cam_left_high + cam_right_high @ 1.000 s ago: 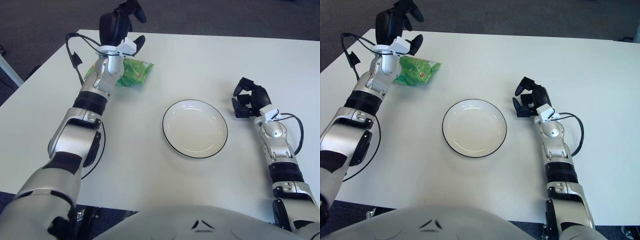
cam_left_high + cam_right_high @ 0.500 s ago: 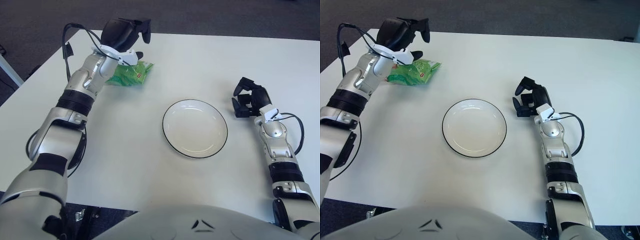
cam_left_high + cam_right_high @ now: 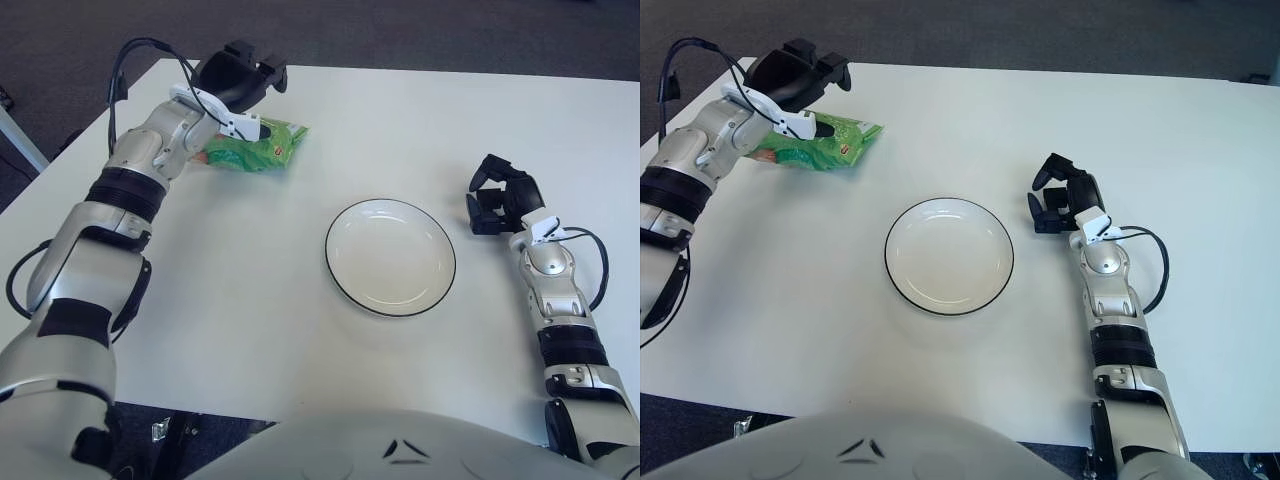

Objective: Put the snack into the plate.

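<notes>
Left hand over green snack, plate empty

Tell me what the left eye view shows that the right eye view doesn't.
Only the left eye view shows the left upper arm running down to the frame's bottom. Only the right eye view shows more bare table right of the right hand. Both show the left hand over the green snack bag, the empty plate, and the right hand parked beside it.
</notes>
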Available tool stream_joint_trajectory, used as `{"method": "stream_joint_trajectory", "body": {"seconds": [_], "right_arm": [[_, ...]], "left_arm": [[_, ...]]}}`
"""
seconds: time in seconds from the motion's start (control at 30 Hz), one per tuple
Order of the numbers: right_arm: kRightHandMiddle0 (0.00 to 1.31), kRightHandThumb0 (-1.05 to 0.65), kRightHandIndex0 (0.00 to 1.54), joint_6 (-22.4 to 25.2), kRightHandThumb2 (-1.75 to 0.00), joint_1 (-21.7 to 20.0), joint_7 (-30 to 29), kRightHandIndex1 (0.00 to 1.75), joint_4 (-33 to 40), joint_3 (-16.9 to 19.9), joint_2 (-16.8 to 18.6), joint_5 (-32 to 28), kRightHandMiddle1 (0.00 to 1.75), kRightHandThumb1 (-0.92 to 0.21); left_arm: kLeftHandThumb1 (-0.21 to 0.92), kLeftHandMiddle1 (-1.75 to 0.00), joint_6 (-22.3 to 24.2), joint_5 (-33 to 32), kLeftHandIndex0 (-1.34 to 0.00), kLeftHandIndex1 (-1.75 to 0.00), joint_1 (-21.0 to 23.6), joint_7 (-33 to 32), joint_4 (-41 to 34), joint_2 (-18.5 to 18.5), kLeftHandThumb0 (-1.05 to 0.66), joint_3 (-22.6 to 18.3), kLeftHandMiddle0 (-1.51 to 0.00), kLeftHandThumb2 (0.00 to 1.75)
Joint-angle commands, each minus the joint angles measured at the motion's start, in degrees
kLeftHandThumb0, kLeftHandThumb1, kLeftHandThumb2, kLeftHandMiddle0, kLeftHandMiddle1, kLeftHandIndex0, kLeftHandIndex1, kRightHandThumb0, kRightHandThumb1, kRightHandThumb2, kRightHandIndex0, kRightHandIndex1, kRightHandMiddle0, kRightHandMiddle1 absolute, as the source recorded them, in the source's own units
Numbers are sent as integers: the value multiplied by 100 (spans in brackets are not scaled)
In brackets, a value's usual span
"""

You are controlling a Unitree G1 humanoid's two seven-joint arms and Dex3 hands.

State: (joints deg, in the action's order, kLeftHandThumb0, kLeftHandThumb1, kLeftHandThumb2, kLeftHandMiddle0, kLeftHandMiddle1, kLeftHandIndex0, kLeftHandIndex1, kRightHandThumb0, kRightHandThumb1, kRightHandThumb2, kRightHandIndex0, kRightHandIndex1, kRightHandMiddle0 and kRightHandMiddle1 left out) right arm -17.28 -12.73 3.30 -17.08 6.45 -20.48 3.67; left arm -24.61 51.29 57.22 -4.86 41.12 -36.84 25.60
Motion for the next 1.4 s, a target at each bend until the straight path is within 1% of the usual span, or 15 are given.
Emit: {"method": "stream_joint_trajectory", "body": {"seconds": [0.0,0.03,0.07,0.17,0.3,0.5,0.67,0.87,0.9,1.0,1.07,1.2,1.3,1.37], "right_arm": [[68,-51,136,172,-140,233,35,175,-92,-67,106,43,175,-25],[68,-51,136,194,-140,237,50,175,-80,-68,108,26,175,-25],[68,-51,136,209,-140,239,59,175,-73,-68,109,14,175,-25],[67,-51,136,246,-140,240,109,175,-74,-59,104,-42,175,-25],[67,-51,135,265,-140,237,165,175,-92,-50,95,-93,175,-25],[67,-51,135,223,-140,232,181,175,-110,-35,106,-115,175,-25],[67,-51,135,225,-140,235,139,175,-92,-36,110,-61,175,-25],[67,-51,135,238,-140,235,118,175,-95,-41,107,-25,175,-25],[67,-51,135,228,-140,236,123,175,-103,-40,106,-29,175,-25],[67,-51,135,176,-140,254,119,175,-103,-40,100,-16,175,-25],[67,-51,135,147,-139,256,110,175,-103,-42,94,0,175,-26],[67,-51,135,67,-139,235,89,175,-120,-48,90,33,175,-26],[67,-51,136,52,-139,257,169,175,-91,-45,77,-20,175,-26],[66,-51,136,53,-139,263,207,175,-83,-45,75,-44,175,-26]], "left_arm": [[72,-23,-79,225,0,-60,296,157,278,-201,-90,192,0,57],[74,-19,-108,264,0,-57,347,138,409,-215,-91,233,0,55],[77,-12,-131,284,0,-48,381,116,500,-219,-94,256,0,51],[80,-4,-190,312,0,-35,464,88,707,-210,-99,323,0,43],[80,-1,-246,314,0,-19,560,175,879,-200,-103,403,0,38],[77,0,-282,368,0,-7,725,351,1138,-192,-105,536,0,34],[74,0,-288,360,0,-1,904,507,1507,-116,-104,647,0,31],[71,0,-215,344,0,0,1071,627,1962,27,-102,780,0,29],[71,0,-154,378,0,0,1129,648,2154,103,-102,837,0,29],[74,0,5,471,0,0,1262,643,2655,303,-103,1002,0,30],[76,0,48,476,0,0,1302,607,2865,386,-104,1078,0,31],[80,0,-24,268,0,0,1309,739,3143,486,-105,1028,0,27],[81,0,-58,19,0,0,1308,1041,3293,599,-105,899,0,25],[81,0,-54,-61,0,0,1311,1134,3345,644,-105,880,0,24]]}}
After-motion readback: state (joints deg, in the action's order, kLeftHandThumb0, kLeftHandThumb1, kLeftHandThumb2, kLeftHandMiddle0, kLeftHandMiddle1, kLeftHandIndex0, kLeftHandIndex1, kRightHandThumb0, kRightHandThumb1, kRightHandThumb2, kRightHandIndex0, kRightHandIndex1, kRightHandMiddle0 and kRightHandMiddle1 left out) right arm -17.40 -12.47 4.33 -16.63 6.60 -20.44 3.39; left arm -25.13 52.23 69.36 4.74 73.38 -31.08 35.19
